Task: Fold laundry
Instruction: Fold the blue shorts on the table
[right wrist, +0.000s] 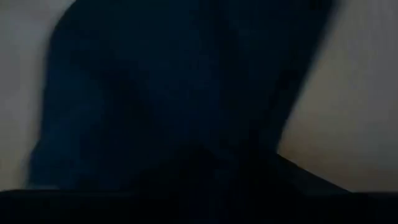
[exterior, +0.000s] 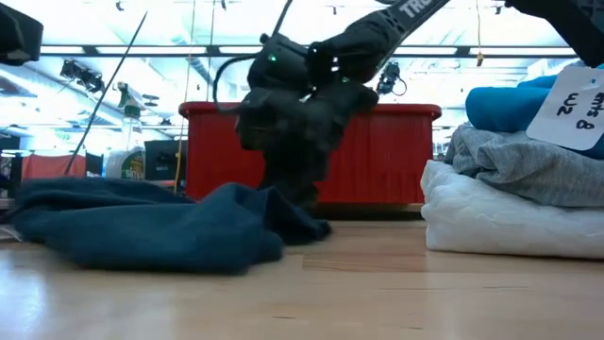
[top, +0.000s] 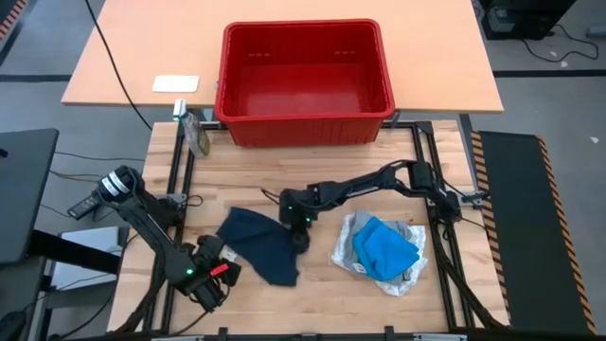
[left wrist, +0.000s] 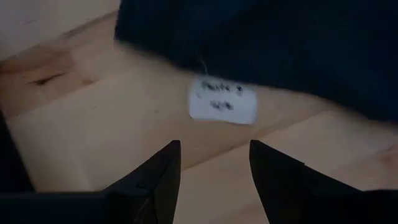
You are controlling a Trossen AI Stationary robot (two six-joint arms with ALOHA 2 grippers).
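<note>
The dark navy garment (top: 258, 244) (exterior: 151, 227) lies rumpled and spread on the wooden table, left of centre. A white tag (left wrist: 224, 102) lies on the table at its edge. My right gripper (top: 299, 232) (exterior: 300, 194) is down on its right end. My left gripper (top: 216, 265) (left wrist: 214, 149) is open just above the table near the garment's left side, touching nothing. To the right is a folded stack: the bright blue garment (top: 383, 244) (exterior: 514, 104) on the grey one (exterior: 519, 161), on the white one (exterior: 510, 222). My right gripper comes from above, pointing down, onto the navy garment's right end (exterior: 304, 219) and appears shut on cloth there. The gripper itself and the dark cloth (right wrist: 174, 81) filling the wrist view hide the place of contact. The rest of the garment lies on the table.
The red plastic basket (top: 303, 80) (exterior: 396, 151) stands at the table's far edge. A spray bottle (top: 196, 133) stands at the far left, and a white card (top: 176, 83) lies on the desk beyond. Bare wood lies along the near edge, between the garment and the stack.
</note>
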